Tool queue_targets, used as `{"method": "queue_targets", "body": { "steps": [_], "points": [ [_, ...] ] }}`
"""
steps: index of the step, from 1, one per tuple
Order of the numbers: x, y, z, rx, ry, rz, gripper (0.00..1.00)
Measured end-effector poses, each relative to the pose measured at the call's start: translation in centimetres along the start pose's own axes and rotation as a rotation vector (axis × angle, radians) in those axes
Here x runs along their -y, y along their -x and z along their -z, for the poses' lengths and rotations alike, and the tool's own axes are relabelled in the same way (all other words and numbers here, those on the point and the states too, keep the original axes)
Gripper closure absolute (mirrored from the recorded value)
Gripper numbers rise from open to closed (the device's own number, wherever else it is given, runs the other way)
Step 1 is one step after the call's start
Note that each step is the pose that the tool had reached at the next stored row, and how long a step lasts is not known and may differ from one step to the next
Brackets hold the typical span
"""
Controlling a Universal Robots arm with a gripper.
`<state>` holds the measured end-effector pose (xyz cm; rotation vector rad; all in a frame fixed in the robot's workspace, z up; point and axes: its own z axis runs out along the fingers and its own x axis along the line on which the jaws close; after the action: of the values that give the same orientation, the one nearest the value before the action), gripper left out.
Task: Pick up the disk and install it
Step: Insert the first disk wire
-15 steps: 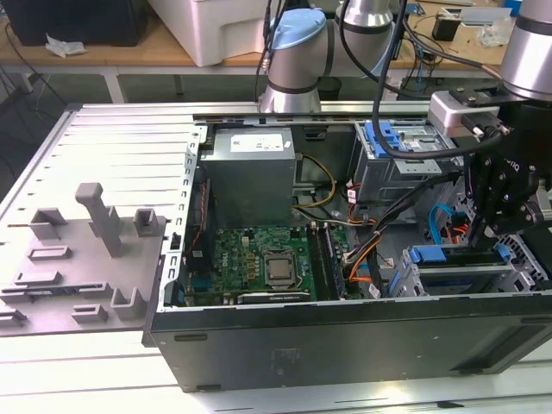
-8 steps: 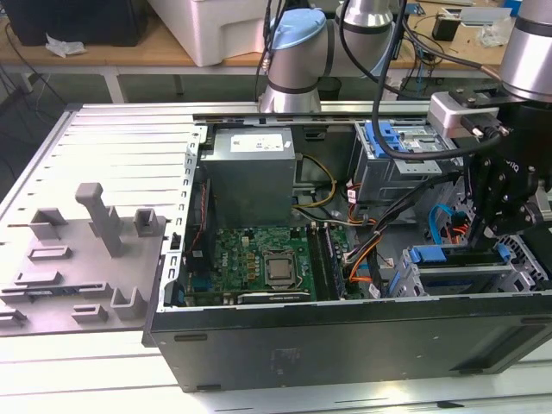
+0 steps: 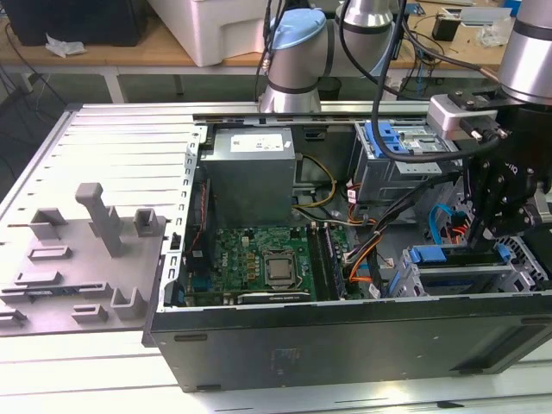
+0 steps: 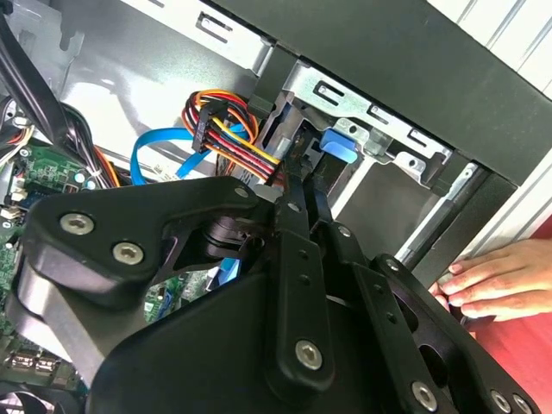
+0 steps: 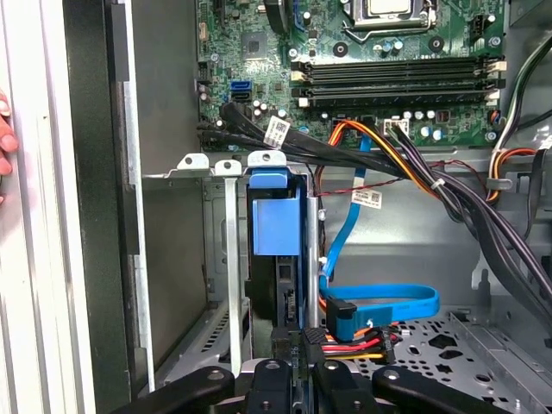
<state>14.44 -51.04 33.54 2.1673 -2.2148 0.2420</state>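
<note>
Plastic blocks sit on the grey table at the exterior view's left. Next comes the open computer case with its green board. At the right, the gripper reaches down into the metal cage. Its fingers are pressed together on the disk, which stands in the cage slot. A hand rests on the table edge.

The disk shows a blue carrier face inside a grey metal bay; just beside the bay, a bright blue flat cable and red, yellow and orange wires; beyond the bay, a green motherboard; the gripper is black.
</note>
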Motion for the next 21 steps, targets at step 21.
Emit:
{"method": "queue_targets", "body": {
  "steps": [21],
  "points": [
    [-0.02, 0.02, -0.23, 0.0011, 0.0001, 0.0, 0.76]
  ]
}}
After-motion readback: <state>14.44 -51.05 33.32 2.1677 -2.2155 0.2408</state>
